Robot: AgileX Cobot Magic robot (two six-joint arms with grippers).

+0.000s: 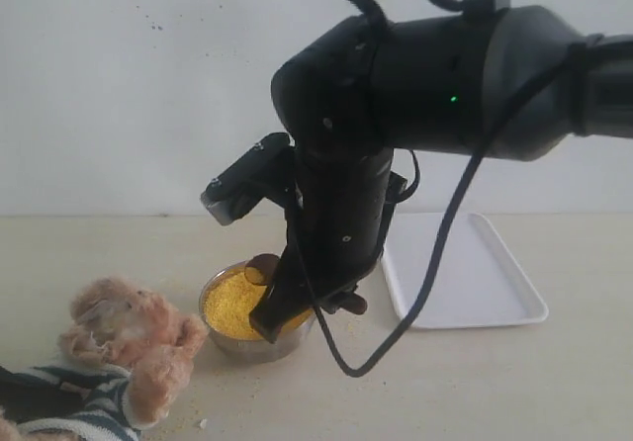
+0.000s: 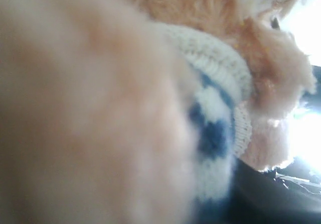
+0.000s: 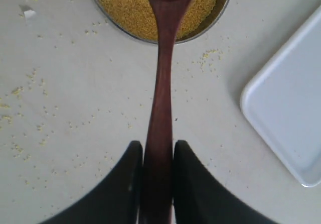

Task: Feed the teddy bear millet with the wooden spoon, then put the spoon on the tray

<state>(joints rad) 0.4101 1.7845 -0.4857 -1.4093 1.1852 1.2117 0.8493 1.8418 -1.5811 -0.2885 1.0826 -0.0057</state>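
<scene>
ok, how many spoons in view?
1. The wooden spoon is clamped by its handle in the right gripper, its head at the millet. Another could hide behind the arm.

A small round steel bowl [image 1: 240, 350] stood on the pale cream tabletop [image 1: 475, 382], toward the left in the exterior view. A tiny white scrap [image 3: 29, 14] (too small to identify) lay on that surface near the bowl. A plain white wall [image 1: 119, 85] rose behind.

even soft light | left wrist: teddy bear [image 2: 215, 58] blurred, glare | others sharp
</scene>
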